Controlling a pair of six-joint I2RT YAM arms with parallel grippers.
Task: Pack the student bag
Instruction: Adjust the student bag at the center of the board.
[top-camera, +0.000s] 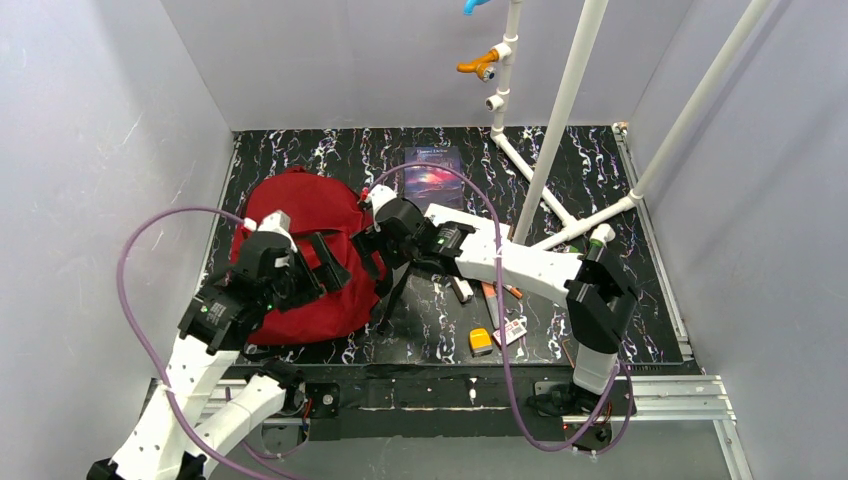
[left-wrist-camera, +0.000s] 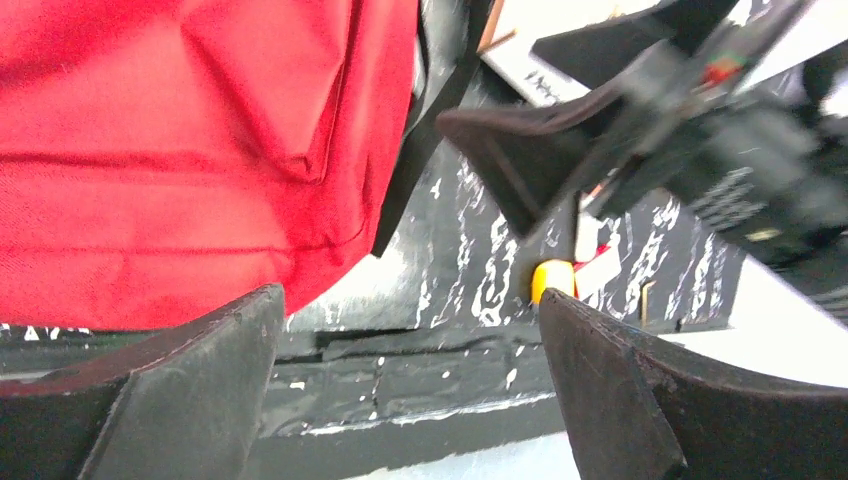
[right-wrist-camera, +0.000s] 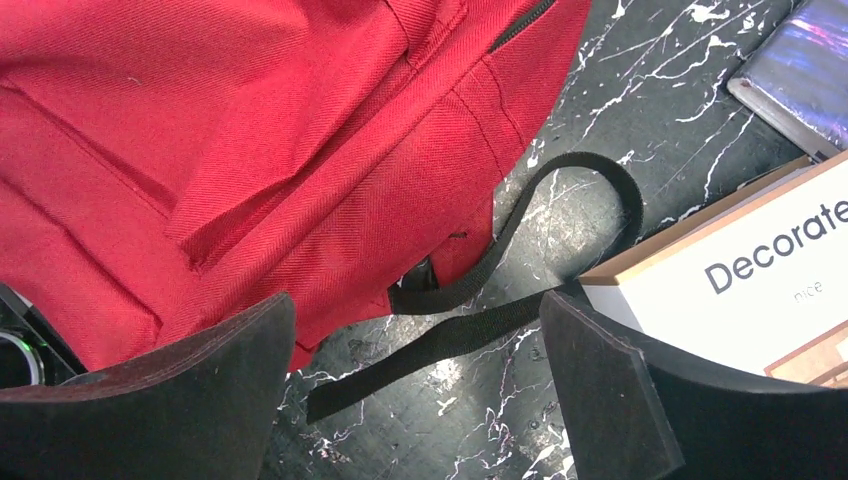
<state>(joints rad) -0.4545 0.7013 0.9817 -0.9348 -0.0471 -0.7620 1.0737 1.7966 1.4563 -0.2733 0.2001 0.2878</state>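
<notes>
One black counter veined with white carries everything. Most of its left half is taken by the student bag, a dark red fabric backpack lying flat close to the left edge, with its zip pocket facing up. A frame of white pipes rises from the far right corner.

The left gripper hangs over the near right part of the bag, its fingers spread wide and closed on nothing. The right gripper sits at the bag's right side, its fingers equally wide, framing red fabric and a loose black strap that curls on the counter.

A purple-covered book lies near the far edge. A white box printed "Decorate" rests just right of the strap. A small yellow object lies near the near edge.
</notes>
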